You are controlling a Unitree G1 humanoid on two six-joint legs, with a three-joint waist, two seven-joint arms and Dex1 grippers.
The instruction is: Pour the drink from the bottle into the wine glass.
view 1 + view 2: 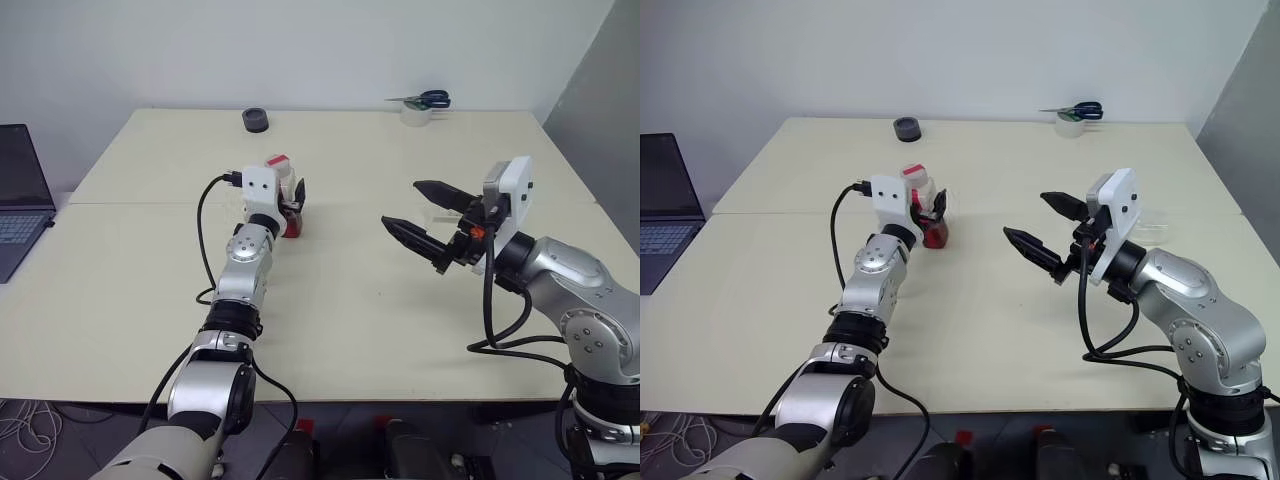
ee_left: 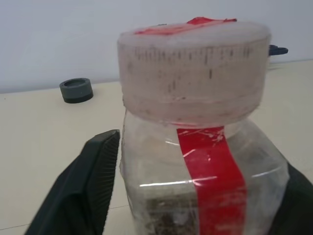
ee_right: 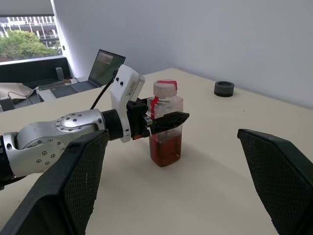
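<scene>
The bottle [image 3: 166,125] stands upright on the table, left of centre, clear and squarish with a red label strip and a pale pink cap [image 2: 193,68]. The reddish-brown drink [image 3: 166,147] fills its lower part. My left gripper [image 1: 292,200] is level and open around the bottle, one finger [image 2: 93,181] on each side below the neck. My right gripper [image 1: 1025,215] hangs open above the table to the right, well apart from the bottle, with nothing in it. A bit of clear glass [image 1: 1152,228] shows behind my right wrist; the rest of the wine glass is hidden.
A black round ring [image 1: 256,120] lies at the table's far edge. A tape roll [image 1: 416,114] with blue-handled scissors [image 1: 428,98] on it sits at the far right. A laptop [image 1: 18,200] stands off the table's left side. Bare tabletop [image 1: 340,300] lies between the arms.
</scene>
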